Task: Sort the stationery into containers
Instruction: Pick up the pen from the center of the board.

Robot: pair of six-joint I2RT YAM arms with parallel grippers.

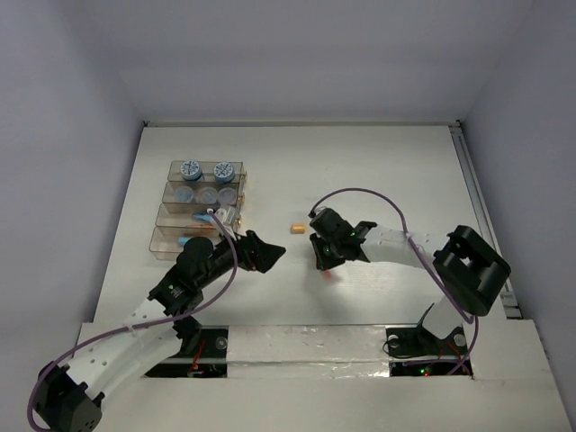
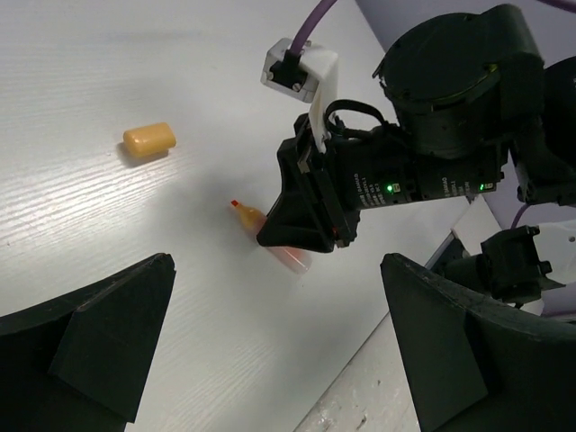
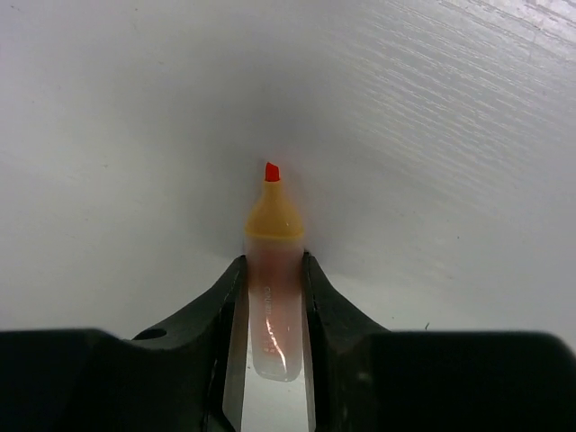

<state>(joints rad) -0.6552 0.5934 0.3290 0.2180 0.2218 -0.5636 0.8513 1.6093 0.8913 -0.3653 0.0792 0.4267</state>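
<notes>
**Right wrist view: right claw (image 3: 273, 265) gripping an uncapped orange marker (image 3: 274, 220)**

1. Right claw. I am clamping the marker between my two fingers. Each pad is pressing against one side of the clear, pink-tinted barrel. The orange cone and the red tip are sticking out ahead of the fingers, pointing away from the wrist. The marker is sitting low over the white table (image 1: 405, 180), right of centre. I cannot tell whether it is touching the surface.

2. Left claw (image 1: 268, 250). I am holding this one spread wide and gripping nothing. It is hovering just in front of the tray block (image 1: 162, 250) and is facing across the table toward the right claw. In the left wrist view, its two dark fingers are framing the right claw and the marker.

3. Loose part. An orange cap (image 1: 294, 229) is lying on its side on the table, between the tray block and the right claw, touching neither.

4. Containers. The stepped tray block is standing at the left of the table. Two blue-grey jars (image 1: 190, 168) are sitting in the rearmost tray, and more round blue items are filling the next tray. Small pens are lying in the two nearest trays; they are too small to tell apart.
</notes>
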